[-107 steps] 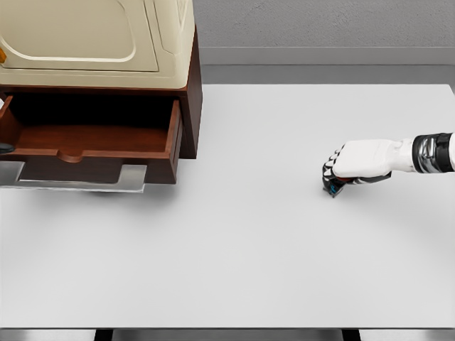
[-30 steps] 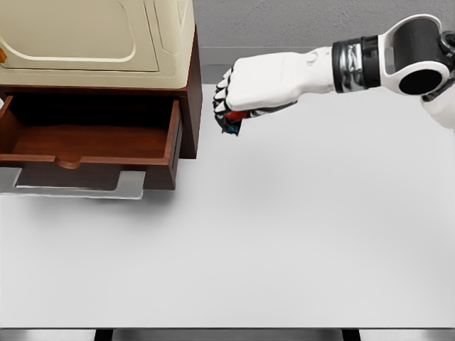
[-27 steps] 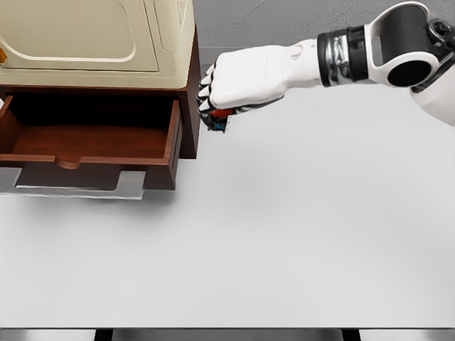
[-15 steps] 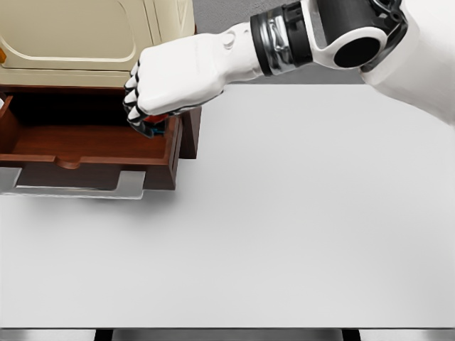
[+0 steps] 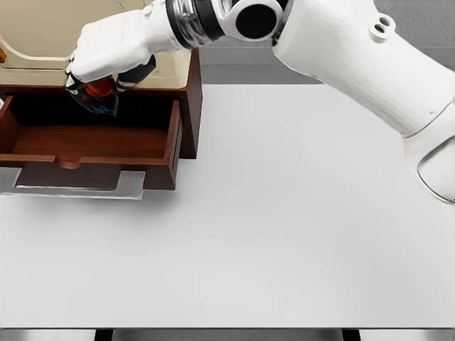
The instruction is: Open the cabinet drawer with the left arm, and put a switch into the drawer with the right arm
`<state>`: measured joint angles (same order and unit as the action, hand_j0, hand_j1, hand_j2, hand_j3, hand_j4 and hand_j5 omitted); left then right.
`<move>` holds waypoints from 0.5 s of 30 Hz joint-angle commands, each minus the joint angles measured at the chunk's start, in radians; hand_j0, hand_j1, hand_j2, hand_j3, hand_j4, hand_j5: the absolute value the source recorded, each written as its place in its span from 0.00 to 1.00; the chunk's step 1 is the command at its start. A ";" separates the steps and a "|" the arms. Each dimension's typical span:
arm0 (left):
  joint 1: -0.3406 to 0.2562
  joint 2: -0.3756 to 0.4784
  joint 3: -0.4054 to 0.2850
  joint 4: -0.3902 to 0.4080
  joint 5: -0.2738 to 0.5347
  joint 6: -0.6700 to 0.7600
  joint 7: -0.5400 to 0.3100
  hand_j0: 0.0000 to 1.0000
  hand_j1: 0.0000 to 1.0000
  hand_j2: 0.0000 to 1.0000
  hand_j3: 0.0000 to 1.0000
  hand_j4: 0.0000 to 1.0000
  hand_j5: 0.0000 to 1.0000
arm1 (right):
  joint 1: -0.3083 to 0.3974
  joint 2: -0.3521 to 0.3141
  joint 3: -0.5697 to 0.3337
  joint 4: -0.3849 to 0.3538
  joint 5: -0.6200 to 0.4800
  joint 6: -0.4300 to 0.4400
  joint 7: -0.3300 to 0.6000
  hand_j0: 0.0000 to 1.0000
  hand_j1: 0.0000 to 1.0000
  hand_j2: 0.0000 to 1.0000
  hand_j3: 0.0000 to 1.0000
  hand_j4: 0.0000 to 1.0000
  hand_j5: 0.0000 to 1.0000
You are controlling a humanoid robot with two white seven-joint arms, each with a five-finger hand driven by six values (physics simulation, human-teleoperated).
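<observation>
Right robot hand (image 5: 106, 57) gripping switch (image 5: 99, 91), above open drawer (image 5: 92, 142), white table (image 5: 284, 213)

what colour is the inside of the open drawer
Reddish-brown wood, darker toward the back; the drawer shows in the head view.

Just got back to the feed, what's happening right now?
The right robot hand is closed on the switch, a small dark part with a red top, and holds it above the open drawer of the wooden cabinet. The switch has not been let go. The left arm is out of view.

Switch (image 5: 100, 94) mostly under robot hand (image 5: 106, 58)
</observation>
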<state>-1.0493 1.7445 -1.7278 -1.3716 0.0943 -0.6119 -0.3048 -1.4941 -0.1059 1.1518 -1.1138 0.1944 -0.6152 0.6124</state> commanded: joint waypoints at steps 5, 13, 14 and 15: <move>0.000 0.001 0.005 -0.159 0.012 0.001 0.001 1.00 1.00 1.00 1.00 1.00 1.00 | 0.000 0.063 0.013 0.042 0.068 0.004 -0.002 1.00 1.00 1.00 1.00 1.00 1.00; -0.001 0.001 0.005 -0.225 0.013 0.001 0.001 1.00 1.00 1.00 1.00 1.00 1.00 | -0.005 0.046 0.005 0.009 0.063 0.004 -0.002 1.00 1.00 1.00 1.00 1.00 1.00; -0.001 0.001 0.005 -0.234 0.013 0.001 0.001 1.00 1.00 1.00 1.00 1.00 1.00 | 0.005 -0.003 0.002 -0.009 0.057 0.004 -0.002 1.00 1.00 1.00 1.00 1.00 1.00; -0.001 0.001 0.005 -0.245 0.013 0.001 0.000 1.00 1.00 1.00 1.00 1.00 1.00 | 0.012 -0.069 -0.012 -0.073 0.056 0.004 -0.002 1.00 1.00 1.00 1.00 1.00 1.00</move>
<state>-1.0508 1.7445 -1.7221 -1.5985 0.1035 -0.6116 -0.3044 -1.4604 -0.1171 1.1500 -1.1477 0.2587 -0.6139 0.6114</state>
